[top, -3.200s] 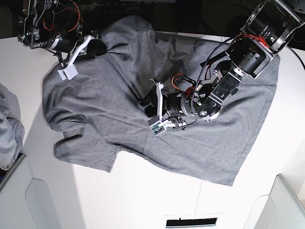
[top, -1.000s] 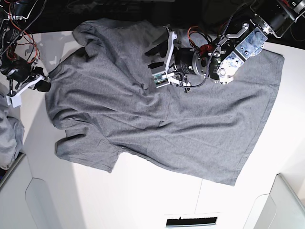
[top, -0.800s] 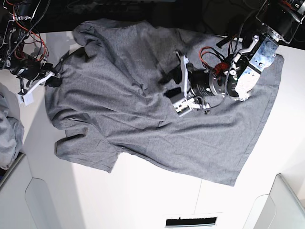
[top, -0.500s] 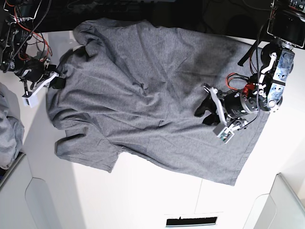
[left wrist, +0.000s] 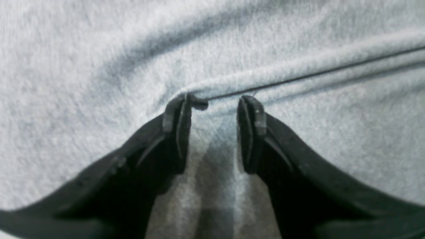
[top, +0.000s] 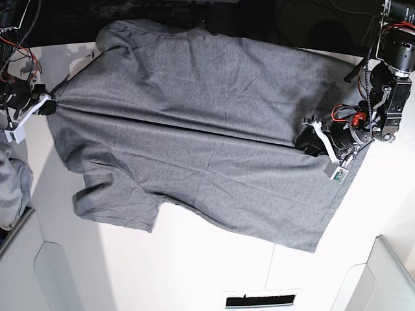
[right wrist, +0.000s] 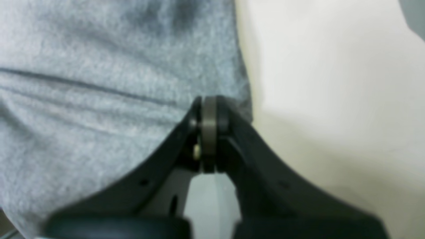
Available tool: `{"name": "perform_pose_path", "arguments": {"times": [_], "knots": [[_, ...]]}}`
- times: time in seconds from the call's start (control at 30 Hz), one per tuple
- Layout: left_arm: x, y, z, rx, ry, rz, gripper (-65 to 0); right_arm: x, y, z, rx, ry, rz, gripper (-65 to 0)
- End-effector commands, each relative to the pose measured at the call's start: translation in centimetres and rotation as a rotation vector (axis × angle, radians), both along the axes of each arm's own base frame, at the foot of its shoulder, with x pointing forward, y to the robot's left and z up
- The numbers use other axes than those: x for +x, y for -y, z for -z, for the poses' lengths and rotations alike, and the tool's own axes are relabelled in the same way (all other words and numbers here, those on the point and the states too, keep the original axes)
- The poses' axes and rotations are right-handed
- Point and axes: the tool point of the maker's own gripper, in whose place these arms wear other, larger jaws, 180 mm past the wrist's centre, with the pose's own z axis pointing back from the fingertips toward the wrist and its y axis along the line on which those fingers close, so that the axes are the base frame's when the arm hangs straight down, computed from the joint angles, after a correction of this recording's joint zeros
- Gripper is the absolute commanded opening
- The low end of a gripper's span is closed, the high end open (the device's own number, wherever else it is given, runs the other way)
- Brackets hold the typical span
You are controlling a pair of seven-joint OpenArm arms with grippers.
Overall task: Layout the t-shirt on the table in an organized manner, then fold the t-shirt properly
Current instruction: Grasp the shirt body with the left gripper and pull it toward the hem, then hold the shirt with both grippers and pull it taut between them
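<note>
The heather grey t-shirt lies spread over the white table, with a taut crease running between my two grippers. My right gripper is at the shirt's left edge. In the right wrist view it is shut on the shirt's edge, next to bare table. My left gripper is on the shirt's right part. In the left wrist view it has its jaws apart and its tips down on the cloth, where the crease ends.
A paler bluish-grey bunched cloth lies at the left edge. Light grey rounded bins stand at the front left and front right. A dark slot is at the front edge. Behind the table it is dark.
My left gripper swept from the shirt's middle to its right side. My right gripper pulled the left edge outward. The shirt went from rumpled to stretched flat.
</note>
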Motion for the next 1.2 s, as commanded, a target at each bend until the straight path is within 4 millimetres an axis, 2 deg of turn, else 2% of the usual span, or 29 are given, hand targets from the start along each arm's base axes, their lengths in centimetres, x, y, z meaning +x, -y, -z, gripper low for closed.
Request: {"name": "perform_pose_path", "arguments": {"times": [0.0, 0.17, 0.37, 0.5, 0.67, 0.83, 0.97, 1.17], "knots": [[0.5, 0.1, -0.9, -0.008, 0.011, 0.015, -38.1, 0.8, 0.9, -1.0, -0.005, 0.027, 0.018, -65.0], [0.0, 3.8, -2.5, -0.091, -0.007, 0.119, -38.1, 2.9, -0.7, -3.2, 0.116, 0.138, 0.05, -65.0], [0.7, 4.9, -4.2, -0.108, 0.04, 0.148, -38.1, 5.5, -2.4, -4.9, 0.154, 0.215, 0.033, -65.0], [1.0, 5.0, -4.5, -0.11, 0.05, 0.149, -38.1, 5.8, -3.8, -4.8, 0.183, 0.202, 0.021, -65.0], [1.3, 4.7, -4.8, -0.098, 0.056, 0.151, -38.1, 4.1, -5.2, -3.9, 0.224, 0.111, -0.031, -65.0], [1.3, 1.9, -5.6, -0.071, 0.055, 0.141, -38.1, 2.1, -7.2, -4.8, 0.325, 0.077, -0.079, -65.0], [1.3, 0.8, -6.5, -0.085, 0.062, 0.14, -38.1, 0.1, -7.4, -3.9, 0.322, 0.044, -0.082, -65.0], [0.5, 0.8, -5.8, -0.08, 0.039, 0.143, -38.1, -3.3, -7.5, -2.1, 0.32, -0.025, -0.081, -65.0]]}}
